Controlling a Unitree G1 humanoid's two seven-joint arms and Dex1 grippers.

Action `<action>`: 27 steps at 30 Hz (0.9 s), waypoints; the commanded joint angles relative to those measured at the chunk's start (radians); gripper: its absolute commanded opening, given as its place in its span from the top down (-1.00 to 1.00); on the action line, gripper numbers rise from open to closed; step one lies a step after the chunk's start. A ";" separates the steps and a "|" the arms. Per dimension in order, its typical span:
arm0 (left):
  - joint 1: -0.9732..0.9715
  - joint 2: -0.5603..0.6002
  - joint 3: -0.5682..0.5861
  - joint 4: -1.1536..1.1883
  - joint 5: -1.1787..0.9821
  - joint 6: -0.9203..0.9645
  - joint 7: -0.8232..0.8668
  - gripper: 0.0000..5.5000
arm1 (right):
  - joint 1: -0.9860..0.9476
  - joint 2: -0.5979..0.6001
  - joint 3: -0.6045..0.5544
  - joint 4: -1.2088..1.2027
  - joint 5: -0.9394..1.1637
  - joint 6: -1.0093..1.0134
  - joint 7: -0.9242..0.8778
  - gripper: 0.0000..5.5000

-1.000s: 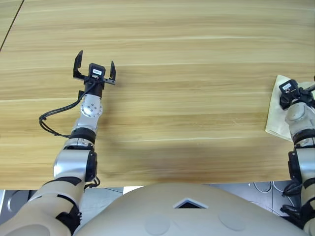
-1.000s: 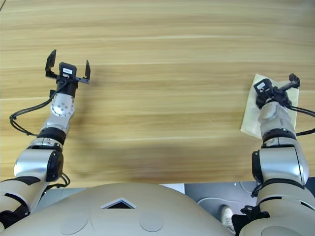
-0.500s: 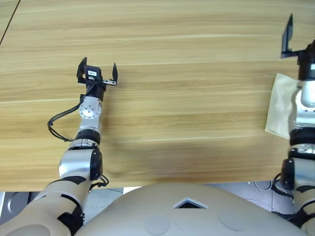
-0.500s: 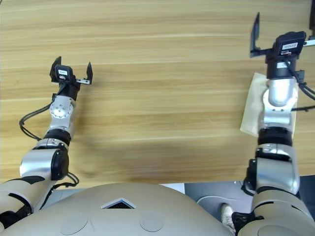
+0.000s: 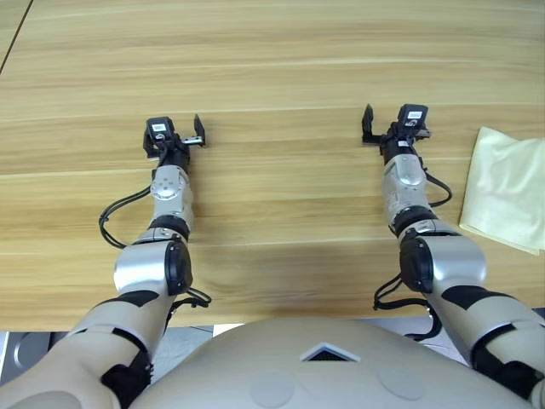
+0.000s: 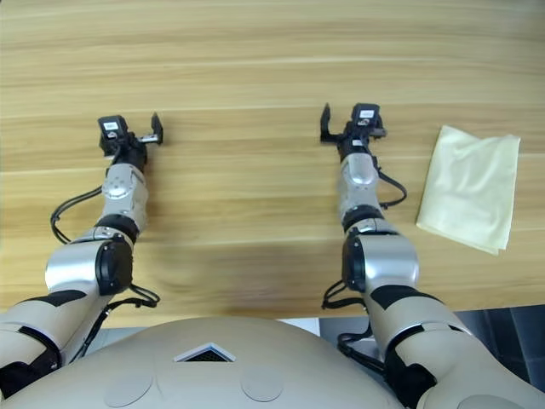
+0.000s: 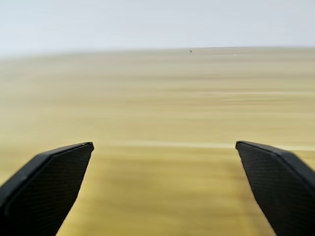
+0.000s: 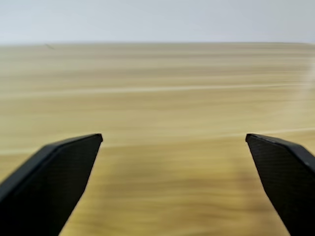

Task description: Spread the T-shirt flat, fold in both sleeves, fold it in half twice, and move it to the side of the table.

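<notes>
- Yellow T-shirt (image 6: 471, 187): folded, lying flat on desk (image 6: 255, 51), well apart from right fingers (image 8: 54, 172), on their outer side.
- State, right fingers: released, nothing between them.
- State, left fingers (image 7: 49, 182): released, spread wide above desk.

a plain lab-like test room is suggested by the wide wood-grain bench (image 5: 281, 51) and the bare pale wall (image 7: 157, 19) behind it.
</notes>
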 commanded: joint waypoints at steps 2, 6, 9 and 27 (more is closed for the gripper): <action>-0.007 0.010 -0.046 0.019 0.081 0.024 0.121 -0.96 | -0.016 0.000 0.047 0.018 -0.134 0.052 -0.188 -0.96; -0.021 -0.012 -0.044 0.028 0.080 0.045 0.105 -0.96 | -0.034 0.027 0.002 0.025 -0.124 0.091 -0.197 -0.96; -0.020 -0.009 -0.020 0.031 0.055 0.059 0.080 -0.96 | -0.039 0.033 0.028 0.025 -0.178 0.097 -0.257 -0.96; -0.019 -0.005 0.062 0.034 -0.009 0.105 0.014 -0.96 | -0.054 0.053 0.006 0.032 -0.215 0.124 -0.255 -0.96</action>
